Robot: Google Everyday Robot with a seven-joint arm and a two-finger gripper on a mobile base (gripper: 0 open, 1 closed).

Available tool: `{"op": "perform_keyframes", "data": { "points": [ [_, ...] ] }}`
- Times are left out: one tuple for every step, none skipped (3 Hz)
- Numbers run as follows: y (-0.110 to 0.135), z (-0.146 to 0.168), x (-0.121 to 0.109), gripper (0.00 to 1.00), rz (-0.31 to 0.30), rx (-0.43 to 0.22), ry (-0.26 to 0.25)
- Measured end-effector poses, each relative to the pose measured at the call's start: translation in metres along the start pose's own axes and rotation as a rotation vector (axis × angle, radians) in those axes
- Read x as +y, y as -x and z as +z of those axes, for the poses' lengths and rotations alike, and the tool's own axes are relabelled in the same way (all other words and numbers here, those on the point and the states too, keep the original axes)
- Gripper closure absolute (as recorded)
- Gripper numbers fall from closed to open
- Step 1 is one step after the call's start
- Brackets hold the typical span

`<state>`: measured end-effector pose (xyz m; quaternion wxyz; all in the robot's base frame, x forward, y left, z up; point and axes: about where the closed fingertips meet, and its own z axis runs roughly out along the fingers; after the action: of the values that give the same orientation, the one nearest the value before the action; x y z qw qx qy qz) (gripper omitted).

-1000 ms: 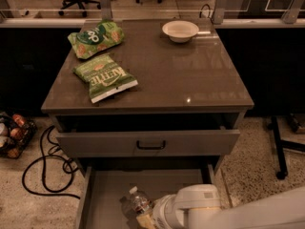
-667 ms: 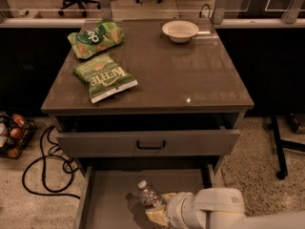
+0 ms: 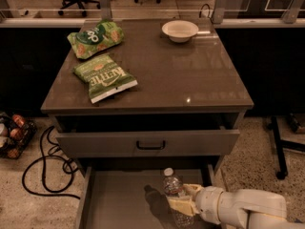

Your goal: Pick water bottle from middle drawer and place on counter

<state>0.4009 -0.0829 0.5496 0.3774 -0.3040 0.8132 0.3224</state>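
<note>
Nearest, the gripper [image 3: 177,200] pinches the bottle [image 3: 171,184] inside the open drawer [image 3: 119,199].
Reaching in from the right, its yellowish fingers [image 3: 180,207] are closed on the bottle's lower half; the bottle is upright, white cap on top, over the right part of the drawer's grey floor, with its shadow to the left. Just beyond, a drawer front [image 3: 95,143] with a black handle sits under the counter [image 3: 190,75]. On the counter's left lie two green chip bags, one nearer [image 3: 105,78] and one farther [image 3: 95,38]; a white bowl [image 3: 179,30] sits near the far edge.
</note>
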Motion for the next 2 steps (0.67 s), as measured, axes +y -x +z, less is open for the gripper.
{"op": "perform_keyframes", "data": {
  "points": [
    [0.013, -0.004, 0.0119, 1.0, -0.001, -0.056, 0.057],
    [0.0133, -0.0038, 0.0122, 1.0, -0.002, -0.056, 0.057]
  ]
}}
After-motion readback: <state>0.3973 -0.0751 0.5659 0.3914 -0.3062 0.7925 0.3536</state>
